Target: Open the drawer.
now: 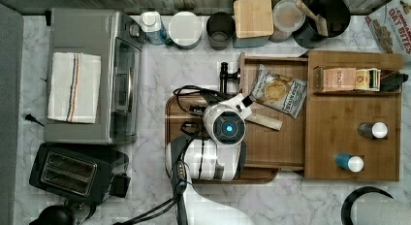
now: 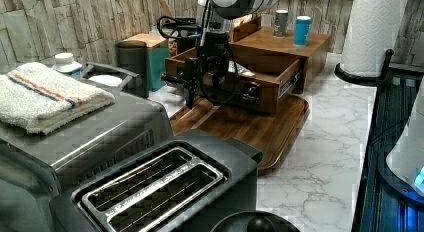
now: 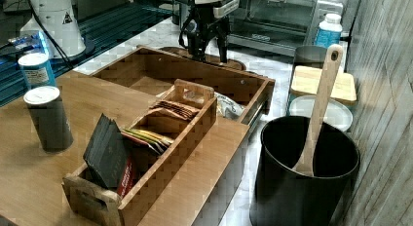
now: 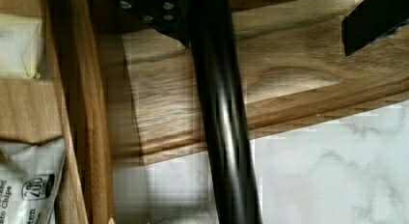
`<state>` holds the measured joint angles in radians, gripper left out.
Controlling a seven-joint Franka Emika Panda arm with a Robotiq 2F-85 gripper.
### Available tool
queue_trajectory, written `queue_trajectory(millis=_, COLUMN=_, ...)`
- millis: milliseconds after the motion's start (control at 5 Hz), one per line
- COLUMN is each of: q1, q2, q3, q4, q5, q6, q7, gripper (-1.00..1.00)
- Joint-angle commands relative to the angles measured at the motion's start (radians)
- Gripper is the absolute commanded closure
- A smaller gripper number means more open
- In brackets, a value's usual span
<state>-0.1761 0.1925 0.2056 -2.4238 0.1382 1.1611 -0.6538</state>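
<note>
Top view first: the drawer (image 1: 274, 142) stands pulled well out of its wooden cabinet (image 1: 354, 137) toward the top view's left, over the darker rounded-corner board (image 1: 170, 123) on the marble counter (image 1: 155, 74). Inside it lies a chip bag (image 1: 278, 90), near the drawer's far corner, with a pale packet (image 1: 264, 121) beside it. The black bar handle (image 4: 219, 108) runs along the drawer front; from the wrist view it passes between the gripper's fingers (image 4: 374, 21), which sit apart on either side of it, not pressed against it. In the left view the gripper (image 2: 192, 89) hangs at the drawer front, pointing down at the board. On the cabinet top sit a wooden tea organizer (image 3: 146, 153) along one edge and two small canisters (image 1: 373, 130). Against the wall at the counter's back edge stands a black utensil pot (image 3: 302, 172) with a wooden spoon (image 3: 319, 99).
</note>
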Motion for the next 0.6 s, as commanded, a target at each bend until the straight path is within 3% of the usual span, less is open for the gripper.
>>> queue_trajectory(millis=200, q1=0.223, q2=-0.034, q3=0.063, q4=0.045, q5=-0.144, q6=-0.050, q7=0.168, gripper=-1.00)
queue_trajectory(millis=600, q1=0.193, q2=-0.033, q3=0.093, q4=0.045, q5=-0.155, q6=-0.050, q7=0.175, gripper=-1.00)
